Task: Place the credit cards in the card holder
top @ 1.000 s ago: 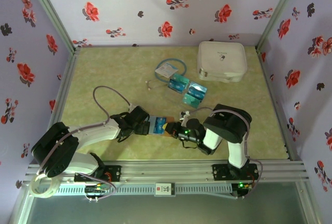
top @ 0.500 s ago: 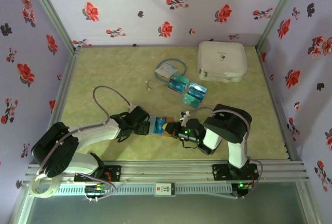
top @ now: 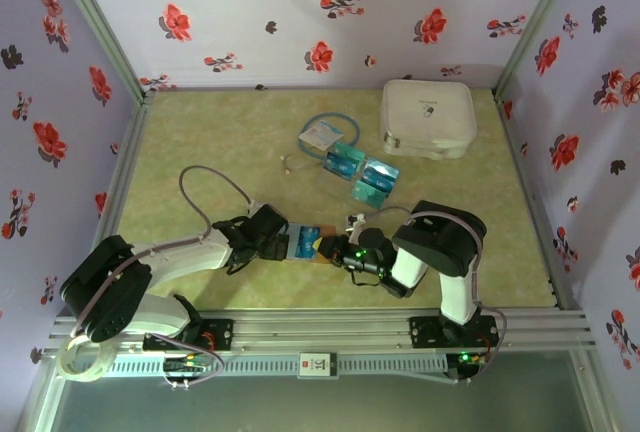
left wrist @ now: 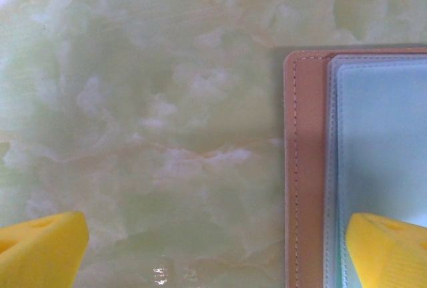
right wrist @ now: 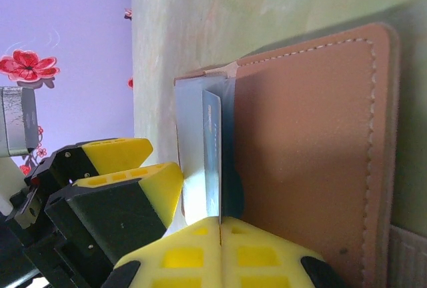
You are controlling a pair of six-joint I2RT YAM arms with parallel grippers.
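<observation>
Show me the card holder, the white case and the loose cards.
card holder [right wrist: 307, 141], right wrist view, brown outer flap.
white case [top: 427, 117], top view, lid centre.
loose cards [top: 375, 180], top view, pile nearer the case.

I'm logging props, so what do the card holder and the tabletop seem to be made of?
Card holder: likely leather or faux leather, matte reddish-brown, with pale edge stitching. Tabletop: probably printed laminate or vinyl, green marble veining with a glare spot; real stone can't be ruled out.

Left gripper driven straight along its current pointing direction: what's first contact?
Likely the wallet: one of the left gripper's open fingers is lined up over its stitched edge, the other over bare table. Depth is unclear from the wrist view.
</observation>
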